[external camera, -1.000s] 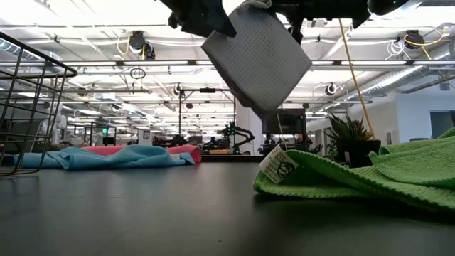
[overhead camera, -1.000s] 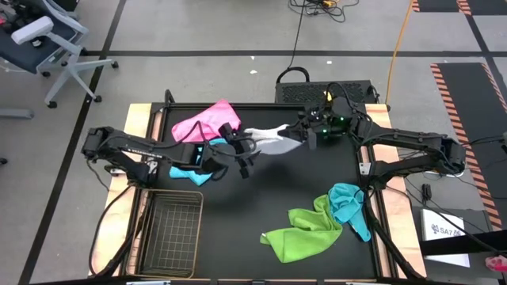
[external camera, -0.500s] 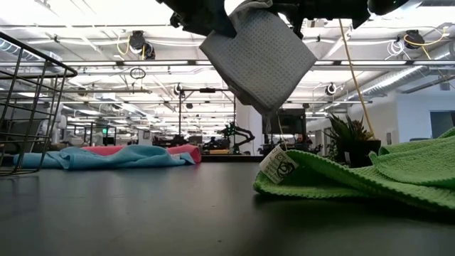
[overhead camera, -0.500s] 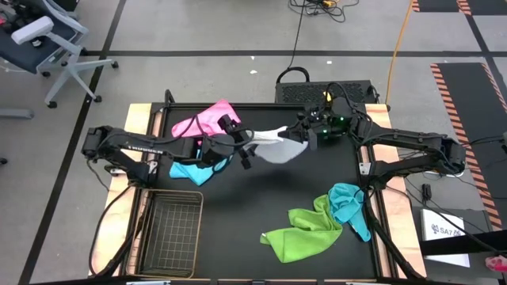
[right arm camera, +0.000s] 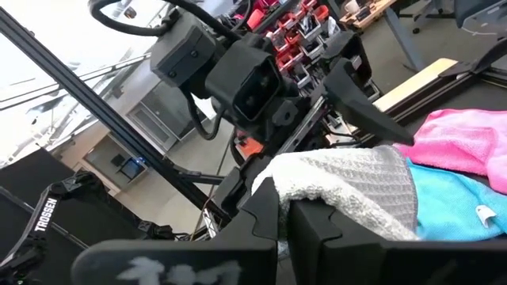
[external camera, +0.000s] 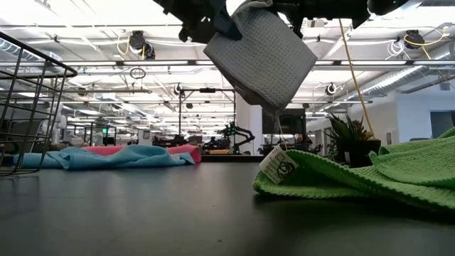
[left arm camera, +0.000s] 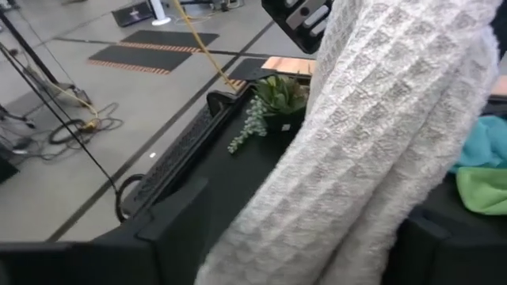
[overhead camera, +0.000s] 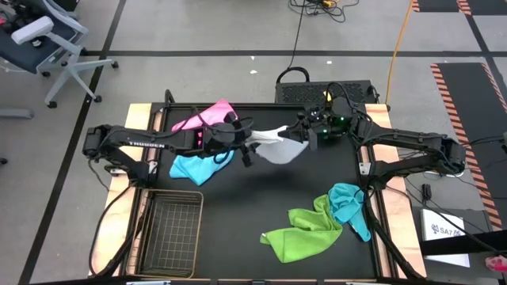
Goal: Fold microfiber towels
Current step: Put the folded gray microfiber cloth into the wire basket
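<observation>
Above the far middle of the counter (overhead camera: 269, 198), the grey-white towel (overhead camera: 273, 147) hangs in the air between the two pincers. The right pincer (overhead camera: 303, 136) is closed on its upper edge. The left pincer (overhead camera: 247, 148) stands wide, and the cloth hangs between its fingers. On the counter under the left arm lie the pink towel (overhead camera: 202, 119) and the light blue towel (overhead camera: 194, 168), touching each other. Near the right front corner, the lime green towel (overhead camera: 301, 229) and the teal towel (overhead camera: 348, 204) lie together.
</observation>
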